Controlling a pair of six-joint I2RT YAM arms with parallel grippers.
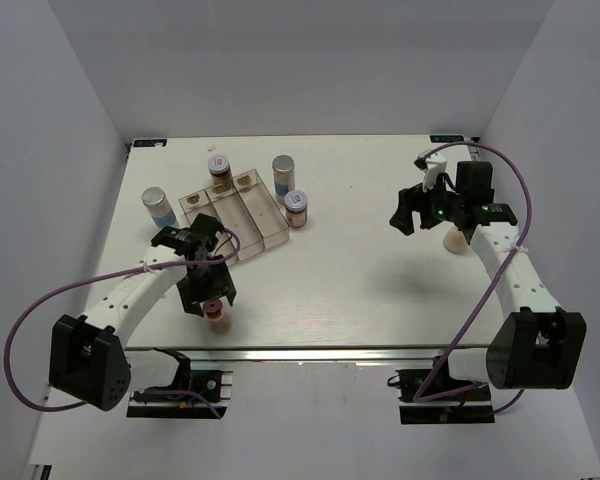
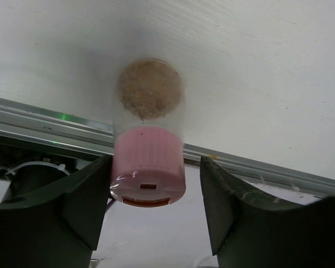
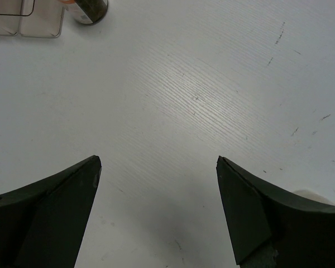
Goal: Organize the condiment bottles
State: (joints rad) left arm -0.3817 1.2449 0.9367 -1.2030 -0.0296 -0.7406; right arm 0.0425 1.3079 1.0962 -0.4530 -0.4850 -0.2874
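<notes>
A clear bottle with a pink lid (image 2: 148, 162) and tan powder sits between my left gripper's (image 2: 153, 195) open jaws. The left finger touches the lid and the right finger (image 2: 229, 206) stands apart from it. In the top view this bottle (image 1: 216, 316) is near the table's front edge, under the left gripper (image 1: 208, 297). My right gripper (image 1: 408, 214) is open and empty above bare table (image 3: 156, 167). A pale bottle (image 1: 454, 239) stands half hidden beside the right arm. Other bottles stand at the back left: a silver-lidded one (image 1: 161, 207), a brown one (image 1: 219, 170), a silver-lidded one (image 1: 283, 174) and a red-labelled one (image 1: 297, 209).
The clear three-compartment tray (image 1: 242, 222) lies at the back left, just beyond the left arm; its corner shows in the right wrist view (image 3: 28, 25), with a dark bottle (image 3: 90, 11) next to it. A metal rail (image 2: 268, 170) runs along the table's front edge. White walls enclose the table.
</notes>
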